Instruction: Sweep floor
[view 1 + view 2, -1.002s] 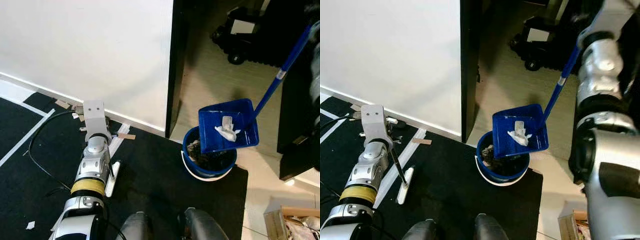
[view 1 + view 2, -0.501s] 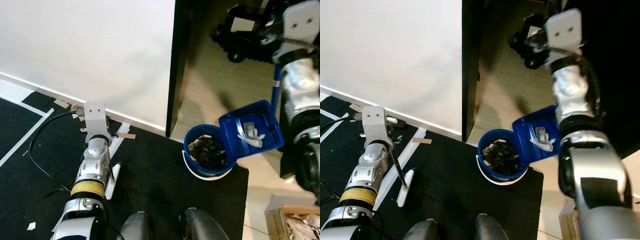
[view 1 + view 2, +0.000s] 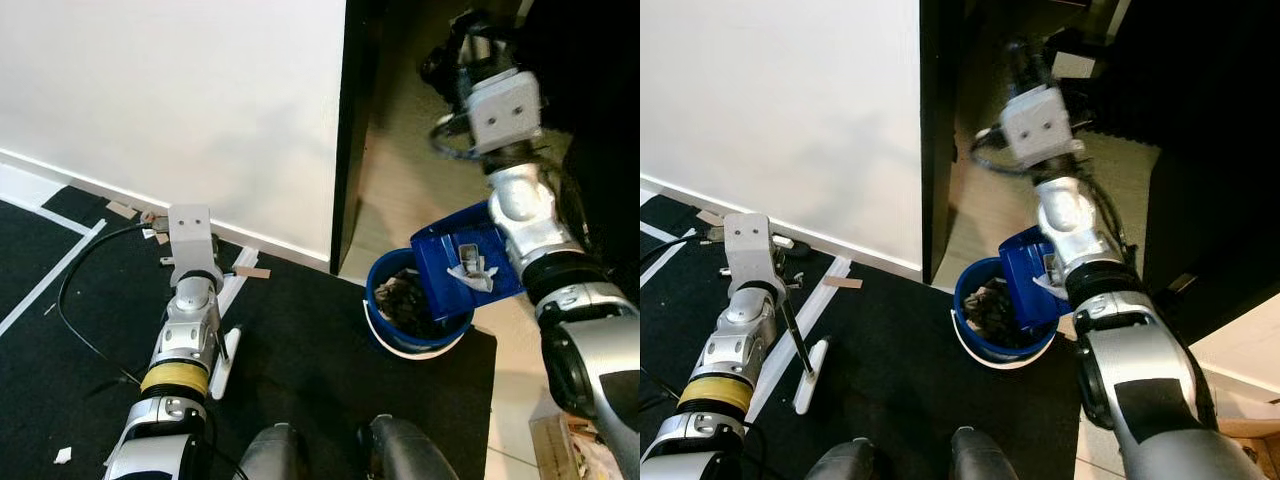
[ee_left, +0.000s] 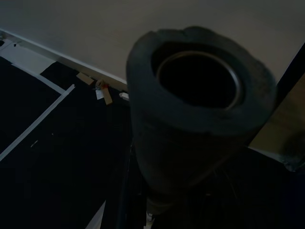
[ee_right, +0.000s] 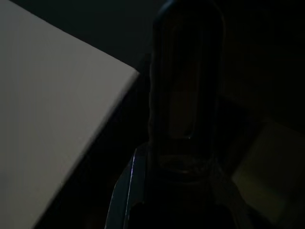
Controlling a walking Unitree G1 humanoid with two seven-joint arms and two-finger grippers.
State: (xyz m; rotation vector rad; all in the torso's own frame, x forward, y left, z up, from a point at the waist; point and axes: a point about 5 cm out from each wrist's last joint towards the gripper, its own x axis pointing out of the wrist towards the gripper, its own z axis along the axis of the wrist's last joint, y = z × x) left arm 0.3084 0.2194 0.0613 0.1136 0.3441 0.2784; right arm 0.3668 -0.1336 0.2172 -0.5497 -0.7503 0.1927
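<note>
feet [image 3: 330, 455] of the robot stand at the near edge of a black mat [image 3: 300, 350]. on the left, the left arm [image 3: 185, 340] reaches forward over the mat, and below it a thin dark broom stick [image 3: 792, 335] slants down to a pale broom head [image 3: 224, 358] lying on the mat beside a white floor stripe. the left gripper [image 4: 157, 210] is hidden behind the round foam end of the stick [image 4: 200, 109] in the left wrist view, so i cannot tell whether its fingers are apart or together.

blue bucket [image 3: 385, 335] with a white lower rim sits at the far right corner of the mat, where the mat meets the pale floor. dark crumpled rubbish [image 3: 403, 295] is piled inside it. a blue dustpan [image 3: 450, 268] is tilted over the bucket's right rim, its open side towards the bucket, and scraps of white paper [image 3: 470, 268] lie in the pan. the right arm [image 3: 525, 215] reaches forward across the pan's right side from the near right; the right wrist view is very dark, and i cannot tell how the right gripper's fingers are set.

beyond the mat, tape scraps [image 3: 250, 272] and a black cable [image 3: 80, 270] lie along the foot of a white wall [image 3: 170, 100]. a dark door edge [image 3: 352, 130] stands right of the wall, and a black wheeled machine [image 3: 450, 60] stands farther back on the wooden floor.
</note>
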